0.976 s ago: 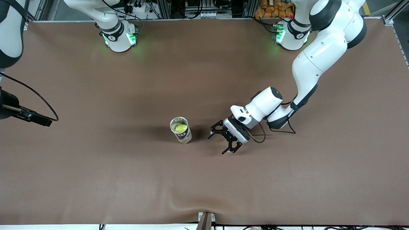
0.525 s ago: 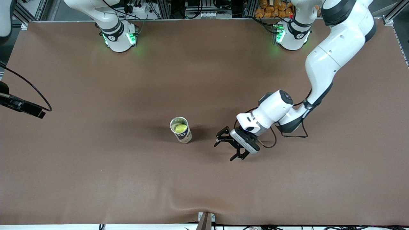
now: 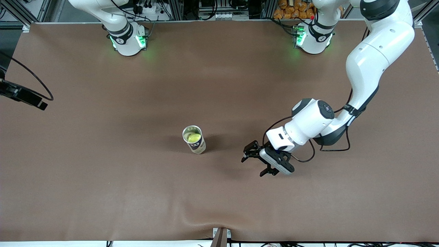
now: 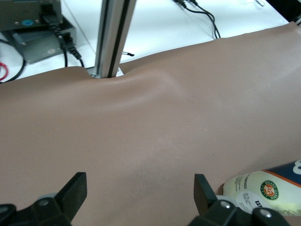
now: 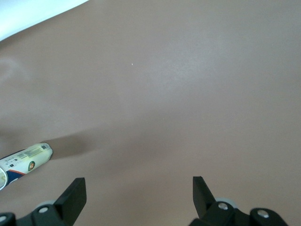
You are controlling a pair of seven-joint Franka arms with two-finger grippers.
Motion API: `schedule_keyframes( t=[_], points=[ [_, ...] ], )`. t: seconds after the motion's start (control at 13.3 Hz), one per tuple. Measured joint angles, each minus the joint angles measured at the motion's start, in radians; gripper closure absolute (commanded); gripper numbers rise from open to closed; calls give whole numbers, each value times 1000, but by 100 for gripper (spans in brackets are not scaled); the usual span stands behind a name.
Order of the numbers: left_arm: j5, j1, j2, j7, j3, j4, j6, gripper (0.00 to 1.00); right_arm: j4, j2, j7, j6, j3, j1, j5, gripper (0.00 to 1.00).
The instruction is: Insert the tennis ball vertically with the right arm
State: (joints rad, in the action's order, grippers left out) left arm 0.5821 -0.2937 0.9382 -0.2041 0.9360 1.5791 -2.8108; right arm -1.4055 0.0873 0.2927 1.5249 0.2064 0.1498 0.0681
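Front view: an upright tennis ball can (image 3: 194, 139) stands near the middle of the brown table cover (image 3: 103, 178), open at the top, with a yellow-green tennis ball (image 3: 193, 137) inside it just under the rim. The left gripper (image 3: 258, 162) hangs low over the table, beside the can toward the left arm's end and apart from it, its two black fingers spread wide with nothing between them. The white left arm (image 3: 368, 65) bends down to it from its base at the top of this view. Of the right arm only the base (image 3: 127, 39) and, at the view's edge over the right arm's end of the table, a dark part of its hand with a cable (image 3: 24, 97) show here; the fingers themselves are in view, well apart from the can.

Left wrist view: the left gripper (image 4: 141, 197) has both fingertips (image 4: 75, 188) set wide apart and empty over the bare cover. The can (image 4: 265, 190) shows at the picture's edge just past one fingertip, its white and blue label visible, not between the fingers.

Right wrist view: the right gripper (image 5: 136, 195) is also spread wide and holds nothing, well above the cover. The can (image 5: 23, 160) shows small and far off at the picture's edge, casting a shadow (image 5: 77, 143) on the cover.
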Motion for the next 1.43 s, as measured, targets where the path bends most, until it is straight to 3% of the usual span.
schedule_keyframes(
  t=[0.38, 0.6, 0.75, 1.2, 1.43],
  points=[
    [0, -10, -37, -72, 30, -46, 144, 0, -84, -70, -102, 50, -5, -55, 12, 0],
    [-1, -40, -43, -98, 64, -65, 215, 0, -91, -76, -110, 55, -109, -173, 30, 0],
    [-1, -52, -45, -117, 89, -88, 277, 0, -94, -76, -110, 67, -136, -190, 30, 0],
    [-4, -53, -49, -150, 124, -161, 456, 0, -95, -76, -109, 76, -137, -187, 30, 0],
    [-5, -52, -55, -177, 134, -172, 496, 0, -95, -79, -108, 75, -98, -138, 30, 0]
  ],
)
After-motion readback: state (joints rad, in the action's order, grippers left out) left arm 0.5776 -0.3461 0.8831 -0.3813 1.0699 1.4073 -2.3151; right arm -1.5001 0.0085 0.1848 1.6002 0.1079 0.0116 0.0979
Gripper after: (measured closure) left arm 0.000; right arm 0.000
